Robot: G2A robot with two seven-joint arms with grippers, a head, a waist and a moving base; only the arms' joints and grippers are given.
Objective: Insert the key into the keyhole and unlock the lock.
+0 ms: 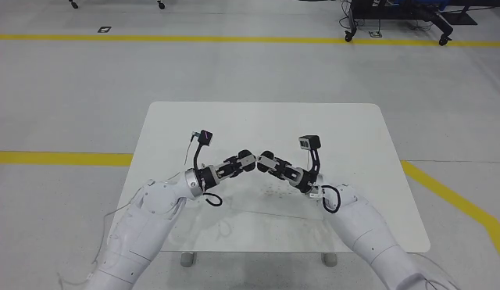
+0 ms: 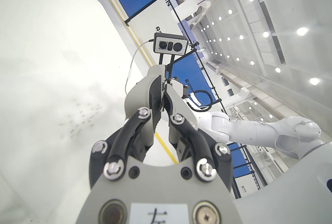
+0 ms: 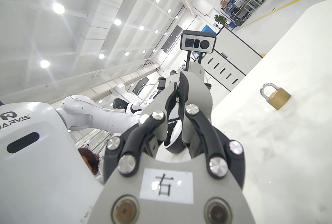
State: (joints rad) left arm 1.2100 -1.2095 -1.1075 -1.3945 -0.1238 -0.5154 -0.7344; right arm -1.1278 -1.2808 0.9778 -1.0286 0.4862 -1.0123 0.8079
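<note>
**A:** Tool state?

**B:** Left tool [image 2: 163, 87]: pads drawn narrow, almost touching. Right tool [image 3: 179, 85]: the same. I cannot tell whether either one pinches the key, since anything between the pads is too thin to make out.

**A:** Position?

**B:** In the top view the left tool [image 1: 248, 159] and right tool [image 1: 264, 159] meet tip to tip over the middle of the bench [image 1: 351, 134].

**A:** Lock?

**B:** A brass padlock [image 3: 276, 96] lies flat on the bare bench [image 3: 298, 53], well apart from the right tool. Its shackle looks seated. It is in no tray or box. The keyhole face is turned out of sight.

**A:** Step in hand?

**B:** My judgement is a regrip between the tools, before any approach to the lock.

- Settle the key with its bow held squarely and the blade projecting clear of the pads.
- Have the other tool pin the padlock body, because it would likely skate on this smooth bench.
- Line the blade up with the keyhole axis before pushing.
- Turn only once the key is fully seated.
</note>
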